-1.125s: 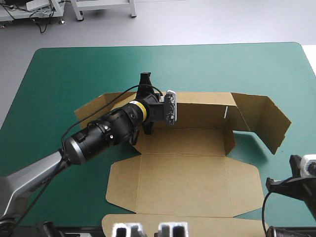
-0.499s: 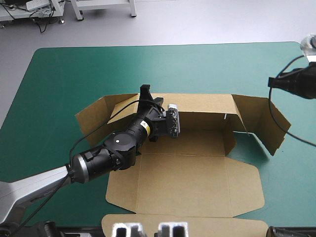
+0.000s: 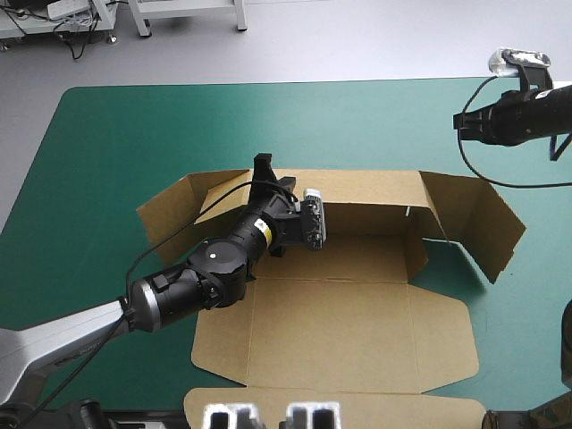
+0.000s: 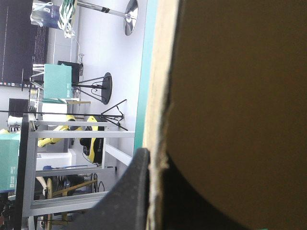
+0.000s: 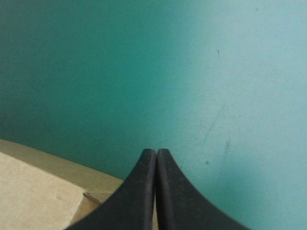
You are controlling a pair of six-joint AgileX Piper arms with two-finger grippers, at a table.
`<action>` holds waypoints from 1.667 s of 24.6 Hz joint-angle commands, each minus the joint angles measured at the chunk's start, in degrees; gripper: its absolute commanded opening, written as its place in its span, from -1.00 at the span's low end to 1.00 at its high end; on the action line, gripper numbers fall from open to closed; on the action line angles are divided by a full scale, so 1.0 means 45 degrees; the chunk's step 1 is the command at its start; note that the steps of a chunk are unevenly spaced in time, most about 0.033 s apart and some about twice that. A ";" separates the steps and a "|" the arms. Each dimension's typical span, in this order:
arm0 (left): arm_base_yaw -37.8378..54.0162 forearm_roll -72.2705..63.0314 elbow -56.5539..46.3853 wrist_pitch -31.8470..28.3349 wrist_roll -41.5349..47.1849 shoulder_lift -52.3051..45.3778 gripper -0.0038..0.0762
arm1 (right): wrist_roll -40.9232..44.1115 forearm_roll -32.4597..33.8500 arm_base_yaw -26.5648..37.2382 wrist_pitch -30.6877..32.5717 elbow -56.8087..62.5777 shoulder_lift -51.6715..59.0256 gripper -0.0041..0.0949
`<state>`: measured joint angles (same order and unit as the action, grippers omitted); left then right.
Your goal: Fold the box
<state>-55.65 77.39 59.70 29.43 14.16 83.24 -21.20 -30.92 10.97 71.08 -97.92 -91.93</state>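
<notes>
Left arm low over the box (image 3: 357, 331) mid-table (image 3: 134, 134), right arm raised near the far right corner.
Left gripper (image 3: 271, 174) pinches the box's raised far wall; right gripper (image 5: 156, 151), fingers pressed together and empty, hovers beyond the box's right flap.

A brown box (image 3: 340, 331) lies on the teal-green tabletop (image 3: 134, 134) with its base and near flaps flat, its far wall standing upright, and a side panel angled up at each end. The left tool (image 3: 263, 168) sits at the top edge of that far wall near its left end, its arm coming in from the near left corner over the box's left side. The right tool (image 3: 459, 120) hangs over bare cover near the far right corner, apart from the box.
</notes>
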 commanded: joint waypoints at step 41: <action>-0.0068 0.0121 -0.0060 0.0286 0.1553 -0.0213 -0.93 | -1.0150 -0.6141 -0.0065 -0.6733 1.3893 0.7896 -0.90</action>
<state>-55.65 78.86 58.67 29.79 19.69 83.30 -63.93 -56.28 10.71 42.50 -34.70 -57.65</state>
